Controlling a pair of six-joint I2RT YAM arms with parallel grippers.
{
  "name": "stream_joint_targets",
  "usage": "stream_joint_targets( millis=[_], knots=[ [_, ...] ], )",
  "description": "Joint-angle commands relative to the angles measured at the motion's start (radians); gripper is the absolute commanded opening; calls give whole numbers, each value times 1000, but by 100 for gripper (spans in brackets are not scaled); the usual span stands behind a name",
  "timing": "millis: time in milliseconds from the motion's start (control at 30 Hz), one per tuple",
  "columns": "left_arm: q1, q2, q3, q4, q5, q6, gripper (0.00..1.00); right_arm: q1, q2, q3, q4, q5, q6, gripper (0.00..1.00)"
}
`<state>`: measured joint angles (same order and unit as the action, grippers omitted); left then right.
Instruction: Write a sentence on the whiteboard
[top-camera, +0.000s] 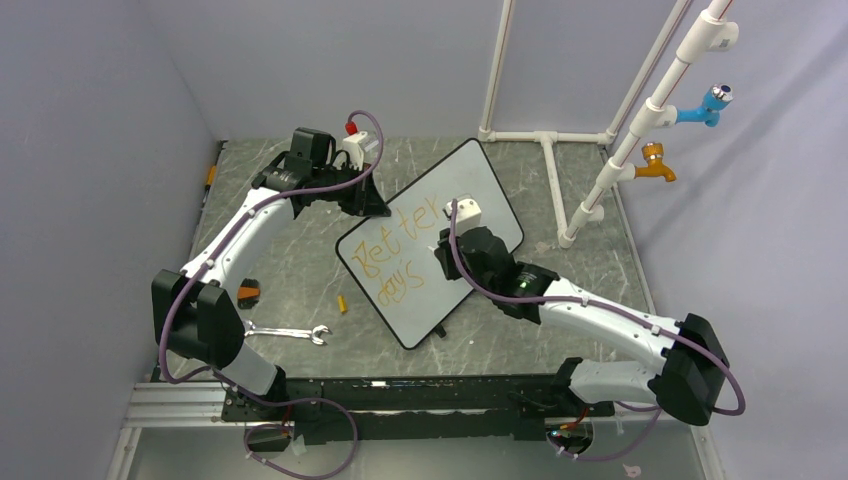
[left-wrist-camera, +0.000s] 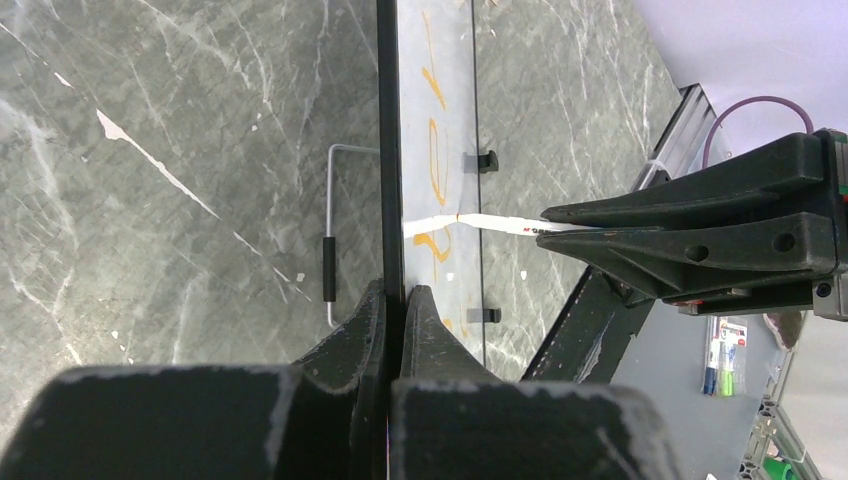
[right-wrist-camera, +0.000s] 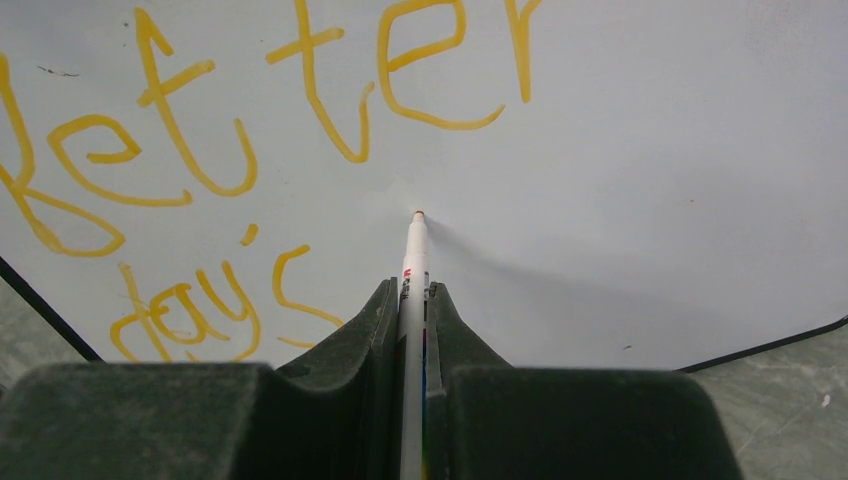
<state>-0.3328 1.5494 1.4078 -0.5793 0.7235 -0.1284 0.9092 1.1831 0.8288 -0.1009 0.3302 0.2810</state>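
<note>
Right hand (right-wrist-camera: 412, 290): fingers pressed together on a white marker (right-wrist-camera: 413, 260), which sticks out straight ahead between them. The tip touches the whiteboard (right-wrist-camera: 650, 200) on bare white just ahead of the hand.

The sentence (right-wrist-camera: 250, 110) is in orange, up and to the left of the tip. The top line reads "Better" and the second line reads "days". The tip sits just right of "days", below the "ter".

Left hand (left-wrist-camera: 393, 300): fingers clamped on the whiteboard's thin black frame, pinching its edge, with the board running edge-on away from the hand. From that wrist view, the right hand's fingers and the marker come in from the right and meet the board face ahead of my grip. A wire stand bar shows on the left side of the frame.

From the top, the board sits diagonal over the table (top-camera: 560, 330), between both hands. A wrench (top-camera: 285, 333) and a small orange piece (top-camera: 342, 303) lie on the table on the near side of the left hand, off the board. The board is lifted at a tilt, not flat.
</note>
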Motion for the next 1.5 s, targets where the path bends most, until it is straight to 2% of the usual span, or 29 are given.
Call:
stream_joint_targets(
  millis=[0,533,1467],
  knots=[
    [-40,1,6,-9,22,76,0,-5,4,-44,9,-33,20,0],
    [-40,3,7,-7,26,74,0,-5,-62,-126,-22,-62,68,0],
    [-40,6,5,-8,23,74,0,-11,53,91,-26,-8,-25,0]
  ],
)
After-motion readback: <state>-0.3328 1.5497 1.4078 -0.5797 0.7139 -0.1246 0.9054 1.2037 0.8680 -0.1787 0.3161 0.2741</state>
